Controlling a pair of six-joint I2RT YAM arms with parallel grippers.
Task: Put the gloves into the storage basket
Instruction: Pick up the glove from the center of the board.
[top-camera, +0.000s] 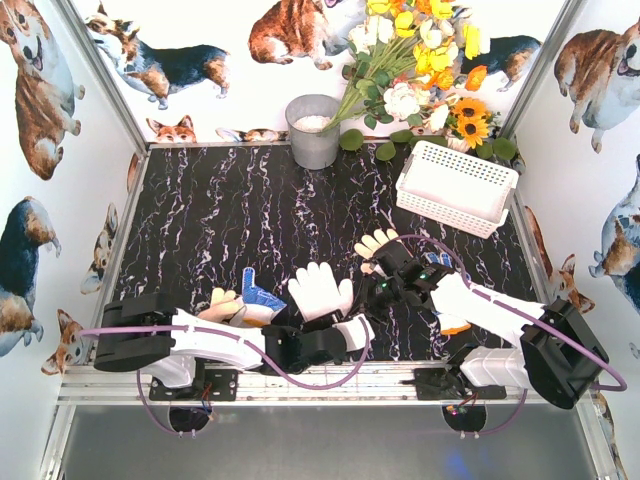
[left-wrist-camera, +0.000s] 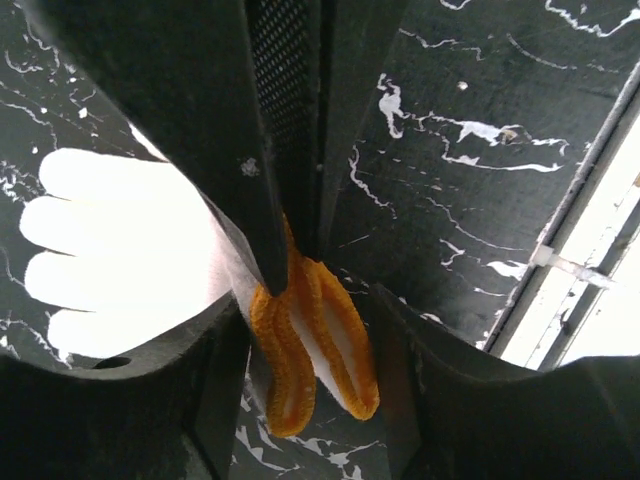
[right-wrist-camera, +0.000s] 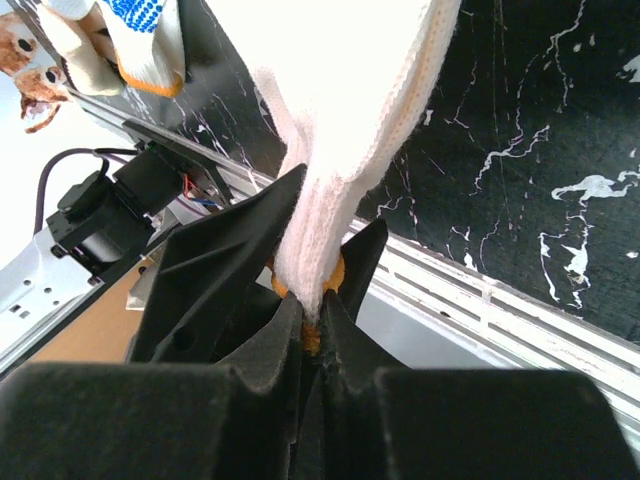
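The black marbled table (top-camera: 220, 220) is standing between corgi-printed walls, with both arm bases at its near rail.

1. Nearest the rail, the left claw (left-wrist-camera: 303, 265) is closing on the orange cuff (left-wrist-camera: 310, 350) of a white knit glove (left-wrist-camera: 120, 250). The jaws are still partly open with the folded cuff between them. The glove's fingers are lying flat on the table.
2. Just left of that glove, a blue-dotted glove (top-camera: 258, 298) and a cream glove (top-camera: 220, 303) are lying against each other.
3. Further in, the right claw (right-wrist-camera: 315, 300) is clamped tight on the cuff of the same knit glove (right-wrist-camera: 340, 120), which is stretching away from the jaws.
4. A cream rubber glove (top-camera: 375, 243) is lying just beyond the right arm's wrist.
5. The storage basket (top-camera: 450, 208) is sitting at the far right, well apart from the loose gloves. Whether it is holding any glove cannot be told.
6. A grey bucket (top-camera: 313, 130) is standing at the far wall.

Recommended handling: the grip is probably most secure with both cuff layers seated deep between the pads. Each glove likely needs raising until its fingers are hanging free, so that it is not dragging its neighbours. The release point should be above the basket's opening, not its rim.
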